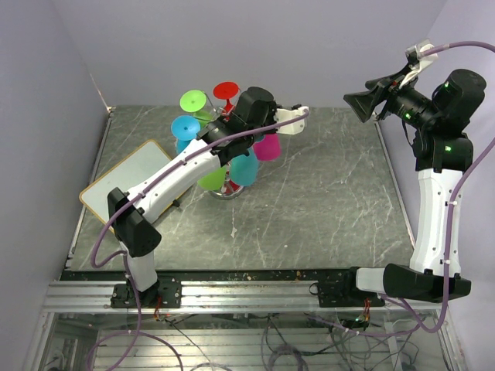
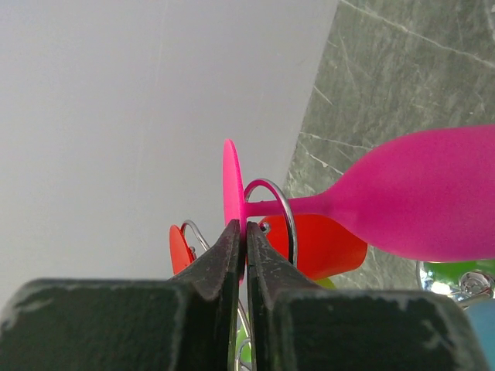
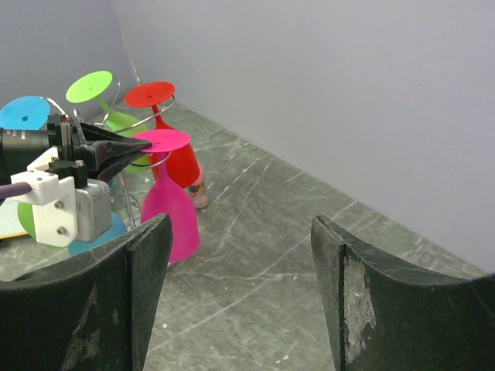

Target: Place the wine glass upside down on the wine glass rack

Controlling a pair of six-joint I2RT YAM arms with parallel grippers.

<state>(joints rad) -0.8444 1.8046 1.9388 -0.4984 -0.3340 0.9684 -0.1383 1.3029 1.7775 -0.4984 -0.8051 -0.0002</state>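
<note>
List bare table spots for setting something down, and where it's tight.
Biggest bare stretch of table: between the wine glass rack and the right arm, back wall to near edge. A smaller strip runs along the near edge, past the white board. Crowded: far left, where the left pincer holds the pink wine glass at the rack.

One silver wire rack (image 1: 224, 194), one white flat board (image 1: 128, 182), six plastic wine glasses (image 1: 267, 147): two green, two blue, one red, one magenta.

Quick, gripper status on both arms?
Left gripper: closed on the foot of the pink wine glass.
Right gripper: open, holding nothing.
</note>
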